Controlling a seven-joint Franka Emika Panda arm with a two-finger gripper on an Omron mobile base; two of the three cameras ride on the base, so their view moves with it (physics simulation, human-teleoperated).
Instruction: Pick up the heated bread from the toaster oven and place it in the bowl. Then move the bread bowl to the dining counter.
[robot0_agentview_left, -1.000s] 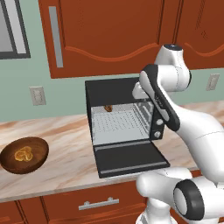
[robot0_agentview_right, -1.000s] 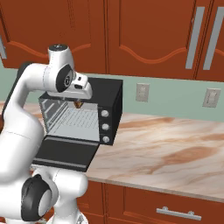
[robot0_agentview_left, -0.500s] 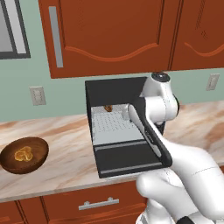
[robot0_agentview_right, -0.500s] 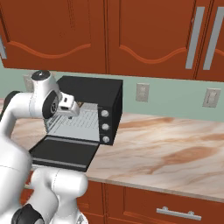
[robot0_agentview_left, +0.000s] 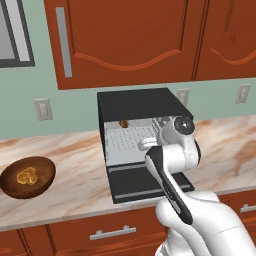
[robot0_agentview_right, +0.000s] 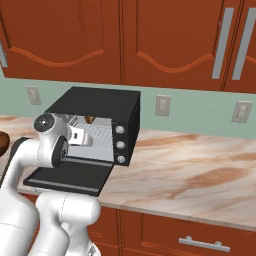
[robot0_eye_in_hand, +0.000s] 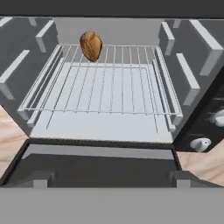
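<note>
Lowered to the toaster oven (robot0_agentview_left: 142, 142) mouth, the spread, empty end effector (robot0_eye_in_hand: 112, 177) now faces the heated bread (robot0_eye_in_hand: 91, 45) at the rack's back, ready to reach in.

Glossy white rounded arm links, dark grey joint bands and round end caps; hand (robot0_agentview_right: 80, 136) seems pale grey.

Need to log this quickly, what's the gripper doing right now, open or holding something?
Gripper: open and empty, facing the open toaster oven; the heated bread sits untouched at the back of the rack.
</note>
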